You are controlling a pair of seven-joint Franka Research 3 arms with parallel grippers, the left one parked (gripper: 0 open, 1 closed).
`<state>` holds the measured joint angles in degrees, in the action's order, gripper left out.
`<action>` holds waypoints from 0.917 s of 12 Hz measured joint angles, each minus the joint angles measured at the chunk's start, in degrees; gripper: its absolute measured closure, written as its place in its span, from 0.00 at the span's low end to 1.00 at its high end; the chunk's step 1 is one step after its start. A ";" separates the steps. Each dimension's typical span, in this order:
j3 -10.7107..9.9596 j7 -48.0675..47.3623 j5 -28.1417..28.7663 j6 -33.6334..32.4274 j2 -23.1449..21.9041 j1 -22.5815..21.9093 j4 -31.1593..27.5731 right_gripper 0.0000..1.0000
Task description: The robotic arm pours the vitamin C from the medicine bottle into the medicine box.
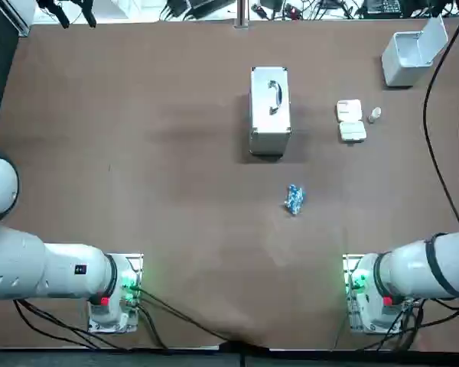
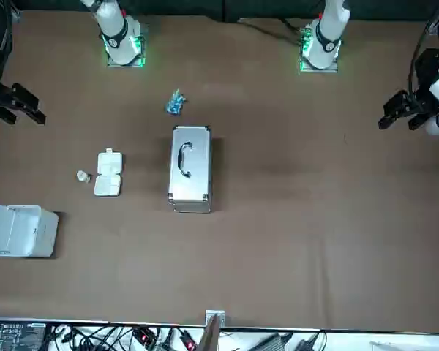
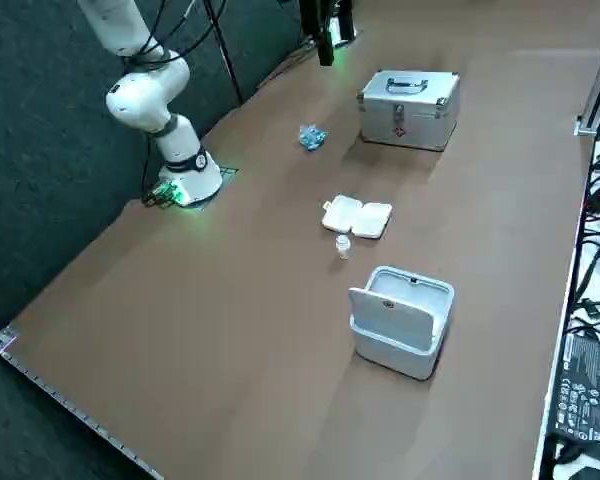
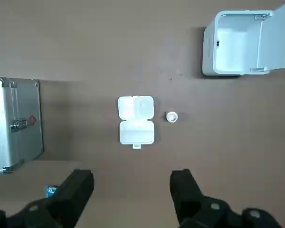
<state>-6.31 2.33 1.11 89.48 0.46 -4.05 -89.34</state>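
Note:
The small white medicine bottle (image 4: 171, 117) stands on the brown table right beside the white medicine box (image 4: 136, 120), whose lid lies open and flat. Both also show in the top view, bottle (image 1: 375, 115) and box (image 1: 351, 121), in the front view, bottle (image 2: 83, 176) and box (image 2: 107, 174), and in the right side view, bottle (image 3: 343, 246) and box (image 3: 358, 216). My right gripper (image 4: 133, 190) hangs high above the table, well short of both. It is open, with nothing between its black fingers. From the front it appears at the table's edge (image 2: 29, 107).
A silver carrying case (image 1: 270, 111) lies in the middle of the table, left of the medicine box. A small blue wrapped item (image 1: 294, 199) sits nearer my base. A white bin with its lid up (image 1: 411, 52) stands at the far right corner.

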 joint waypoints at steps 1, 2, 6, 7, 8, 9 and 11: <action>0.00 0.00 0.00 -0.01 0.01 0.01 -0.10 0.00; -0.01 0.00 0.00 -0.01 0.04 0.03 -0.19 0.00; -0.87 3.22 3.15 -0.59 0.42 1.45 -0.29 0.00; -1.10 5.66 3.64 -1.31 0.62 2.22 -0.32 0.00; -1.24 8.68 4.00 -1.80 0.94 3.13 -0.38 0.00; -1.41 14.73 5.71 -1.84 1.95 5.15 -0.45 0.00; -1.45 20.70 7.72 -1.82 3.14 7.16 -0.48 0.00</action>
<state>-7.76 23.03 8.83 87.66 3.59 3.11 -89.81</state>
